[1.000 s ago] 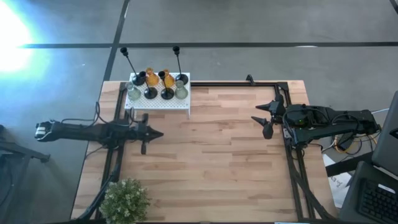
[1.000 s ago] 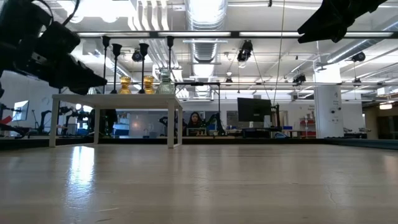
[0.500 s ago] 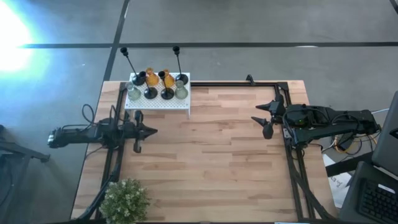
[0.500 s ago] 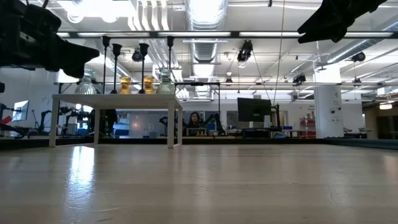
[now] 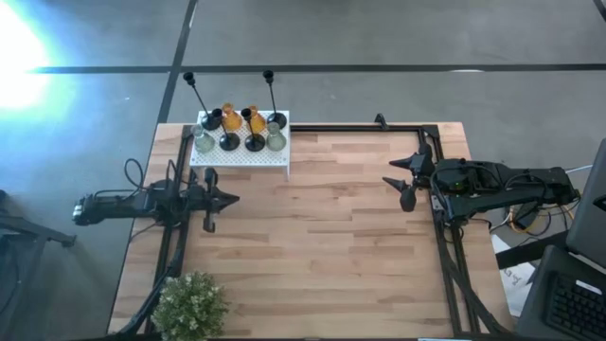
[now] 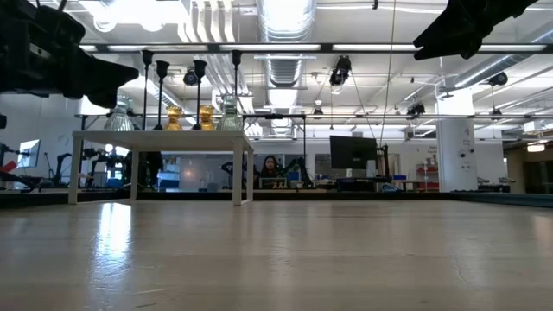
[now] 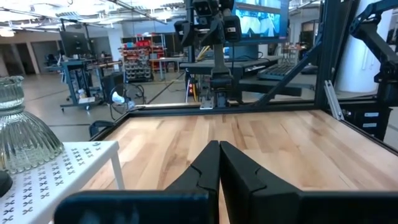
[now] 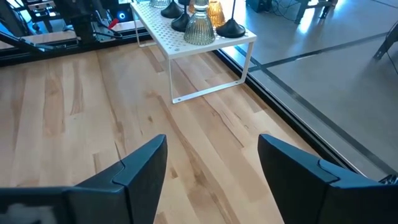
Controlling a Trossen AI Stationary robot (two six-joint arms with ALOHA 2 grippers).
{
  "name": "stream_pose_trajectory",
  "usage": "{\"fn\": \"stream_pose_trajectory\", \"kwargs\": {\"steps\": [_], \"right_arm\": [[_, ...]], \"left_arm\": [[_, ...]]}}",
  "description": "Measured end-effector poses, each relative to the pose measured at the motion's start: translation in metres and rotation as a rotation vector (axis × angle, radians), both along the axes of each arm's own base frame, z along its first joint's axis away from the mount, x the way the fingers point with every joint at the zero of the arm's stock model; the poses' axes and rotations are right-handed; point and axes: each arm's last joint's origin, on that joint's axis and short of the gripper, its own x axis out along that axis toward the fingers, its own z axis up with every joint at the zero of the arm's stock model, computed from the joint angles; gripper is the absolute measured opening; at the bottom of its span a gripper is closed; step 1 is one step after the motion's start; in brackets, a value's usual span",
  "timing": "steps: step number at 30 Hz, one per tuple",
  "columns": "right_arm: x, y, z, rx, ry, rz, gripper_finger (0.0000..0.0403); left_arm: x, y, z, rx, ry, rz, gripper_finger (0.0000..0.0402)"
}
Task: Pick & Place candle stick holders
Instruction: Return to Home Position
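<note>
- The candle stick holders (image 5: 240, 131) stand in a bunch on top of the white shelf with little holes (image 5: 241, 159). The shelf is at the far left of the wooden table (image 5: 331, 246).
- Some holders are black, some are amber glass (image 5: 230, 116), and some are pale green glass (image 5: 276, 142).
- The left claw (image 5: 231, 200) hangs over the table, near the front of the shelf. Its fingers (image 7: 205, 171) are pressed tight together, with nothing between them.
- The right claw (image 5: 398, 181) is over the right side, well apart from the shelf. It is spread wide and holds nothing.
- A green potted plant (image 5: 189, 303) sits at the near left corner.
</note>
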Motion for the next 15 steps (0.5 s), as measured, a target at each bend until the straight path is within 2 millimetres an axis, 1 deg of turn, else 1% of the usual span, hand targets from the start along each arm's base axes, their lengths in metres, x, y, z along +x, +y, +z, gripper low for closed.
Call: {"fn": "stream_pose_trajectory", "kwargs": {"steps": [6,13,15], "right_arm": [[0.0000,0.0000,0.0000,0.000,0.000,0.000,0.0242],[0.0001,0.0000,-0.0002,0.000,-0.004,-0.001,0.0252],[-0.0001,0.0000,-0.0013,0.007,-0.034,-0.001,0.0255]], "left_arm": [[0.0004,0.0000,-0.0012,-0.001,0.014,-0.001,0.0014],[0.0004,0.0000,-0.0013,-0.001,0.015,-0.002,0.0014],[0.0004,0.0000,-0.0013,-0.001,0.015,-0.001,0.0014]]}}
